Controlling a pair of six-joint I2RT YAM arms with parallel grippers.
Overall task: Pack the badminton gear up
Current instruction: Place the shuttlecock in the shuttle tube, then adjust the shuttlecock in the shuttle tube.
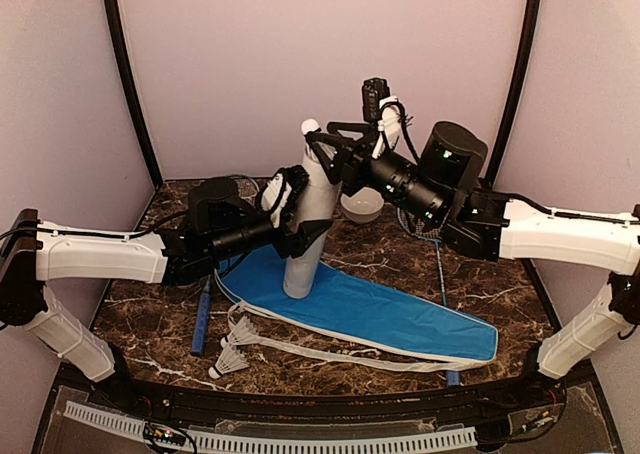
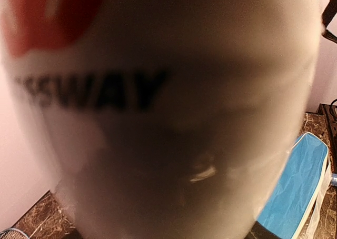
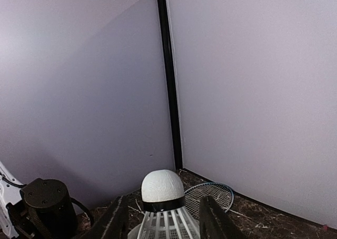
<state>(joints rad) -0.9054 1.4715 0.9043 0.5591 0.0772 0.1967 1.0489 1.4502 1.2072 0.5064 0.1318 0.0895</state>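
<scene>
The long white tube (image 1: pixel 308 224) stands tilted on the blue white-trimmed racket cover (image 1: pixel 370 314). My left gripper (image 1: pixel 292 214) is shut on the tube's middle. In the left wrist view the tube (image 2: pixel 158 91) fills the frame, blurred, and hides the fingers. My right gripper (image 1: pixel 325 149) is at the tube's top end, opening around a white feather shuttlecock (image 1: pixel 310 127). In the right wrist view the shuttlecock (image 3: pixel 163 194) sits cork-forward between my fingers (image 3: pixel 113 220). Two more shuttlecocks (image 1: pixel 235 359) lie at the front left. One racket's blue handle (image 1: pixel 200 319) lies left; the other racket (image 1: pixel 438 264) lies right.
A small white bowl (image 1: pixel 362 206) sits behind the tube. A racket head (image 3: pixel 210 194) lies by the back corner wall. The cover also shows in the left wrist view (image 2: pixel 295 191). The cover's white strap (image 1: pixel 330 352) trails along the front. Walls enclose the marble table (image 1: pixel 500 294).
</scene>
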